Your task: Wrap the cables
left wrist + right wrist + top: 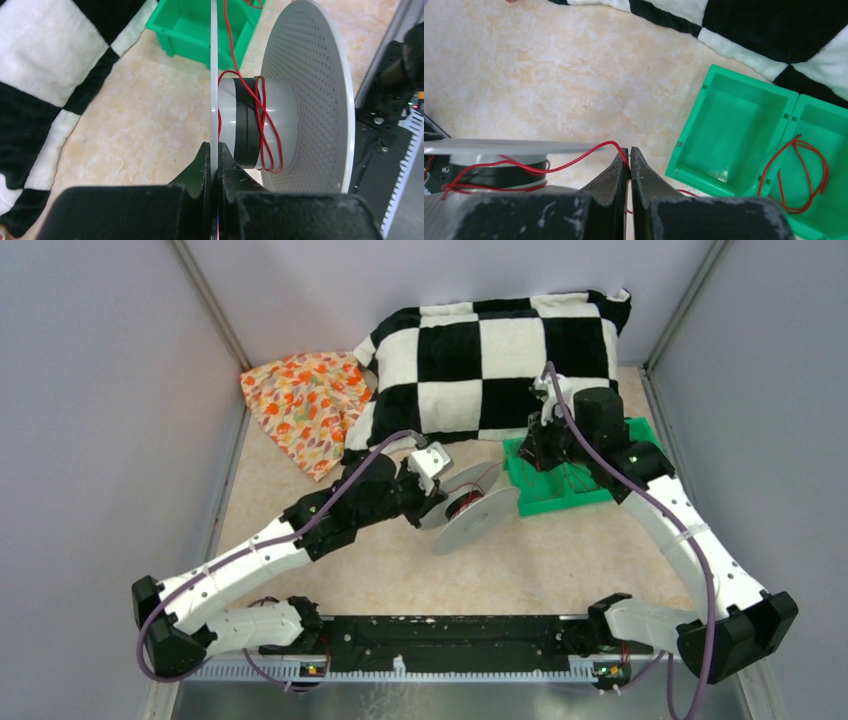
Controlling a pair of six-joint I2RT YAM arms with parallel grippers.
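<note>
Right wrist view: right gripper (629,151) pinched shut on red cable (574,161), running left to grey spool (499,146). Left gripper (214,150) clamped on spool's edge. Mid-winding; next, probably another taut loop round the hub (280,120).

Pale grey walls (90,390) on three sides; beige marbled tabletop (400,570); metal corner posts (210,300).

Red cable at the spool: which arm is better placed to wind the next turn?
Right: the right pincer grips the red cable; the left pincer only clamps the spool by its flange.
</note>
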